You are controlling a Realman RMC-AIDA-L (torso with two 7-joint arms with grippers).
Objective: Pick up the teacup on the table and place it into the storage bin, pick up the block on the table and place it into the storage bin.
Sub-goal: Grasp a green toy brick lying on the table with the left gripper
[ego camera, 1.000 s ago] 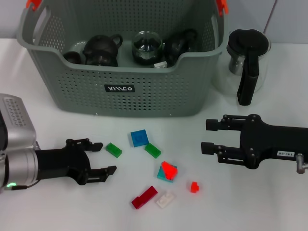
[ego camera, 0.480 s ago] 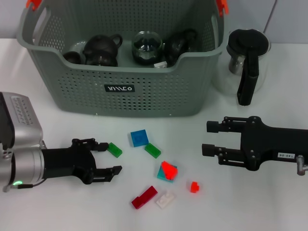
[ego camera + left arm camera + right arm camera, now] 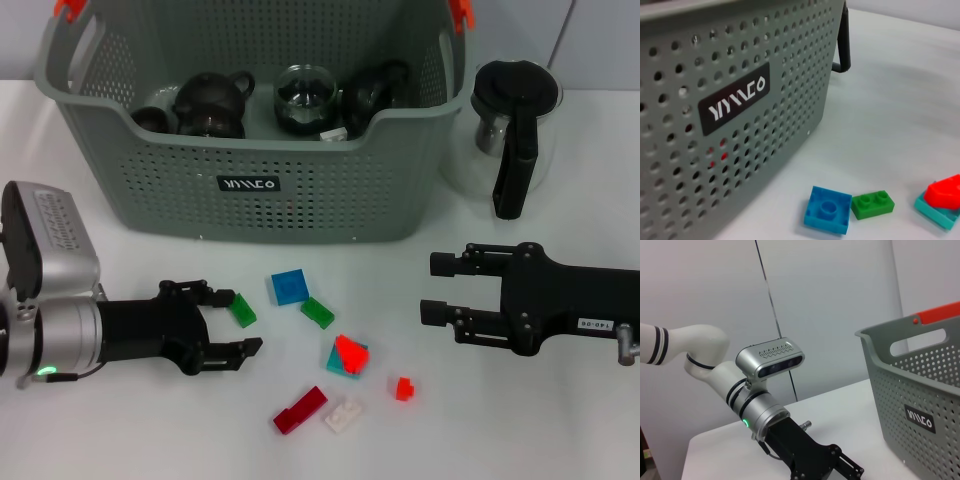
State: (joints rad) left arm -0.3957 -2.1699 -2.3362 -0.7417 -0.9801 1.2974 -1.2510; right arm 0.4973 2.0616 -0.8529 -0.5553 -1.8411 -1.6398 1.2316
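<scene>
Only the head view takes in both arms: the left gripper (image 3: 228, 323) lies low over the table (image 3: 560, 420) with its fingers spread wide and holding nothing, a small green block (image 3: 241, 310) lying just inside the farther fingertip. The right gripper (image 3: 434, 288) sits well apart to the other side, fingers parted and empty. The storage bin (image 3: 300, 190) stands beyond both, dark teapots and a glass cup inside, partly hidden by its wall. The left wrist view misses its own fingers but shows the bin's label, a blue block (image 3: 827, 210) and another green block (image 3: 872, 204) close up; a red-on-teal block (image 3: 942, 196) is cut off at the edge.
</scene>
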